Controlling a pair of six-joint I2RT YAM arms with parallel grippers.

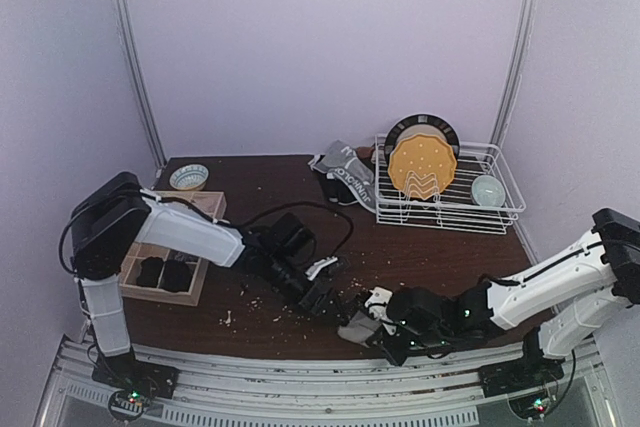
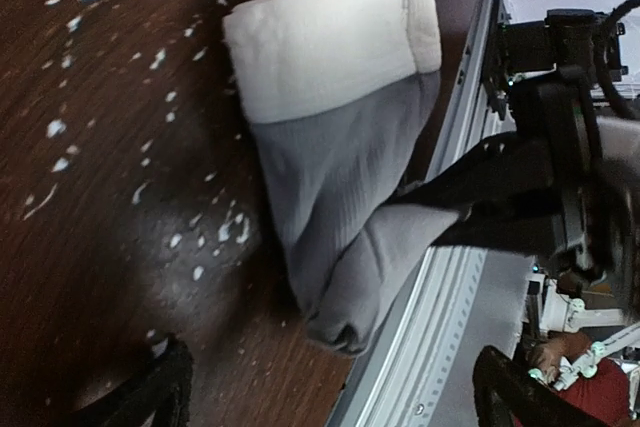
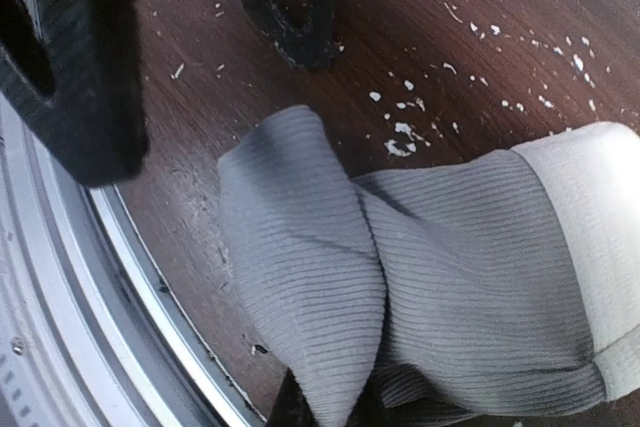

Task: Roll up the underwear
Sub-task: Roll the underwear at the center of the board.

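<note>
A grey ribbed underwear [image 1: 362, 323] with a white waistband [image 2: 330, 42] lies partly folded at the table's near edge. My right gripper [image 1: 388, 335] is shut on its grey end, and the cloth [image 3: 400, 267] drapes over the fingers and partly hides them. In the left wrist view those black fingers [image 2: 480, 197] pinch the fabric [image 2: 340, 207]. My left gripper [image 1: 322, 289] hangs just left of the garment, open wide and holding nothing; its fingertips [image 2: 160, 387] frame the bottom of its view. Another grey underwear [image 1: 345, 172] with a lettered waistband lies at the back.
A wooden box [image 1: 205, 209] at the left holds dark rolled pieces [image 1: 165, 274]. A small patterned bowl [image 1: 189, 177] sits behind it. A white wire rack [image 1: 500, 209] at the back right carries an orange plate [image 1: 422, 167] and a bowl [image 1: 487, 190]. White crumbs [image 2: 190, 237] dot the table. A metal rail [image 2: 440, 327] runs along the near edge.
</note>
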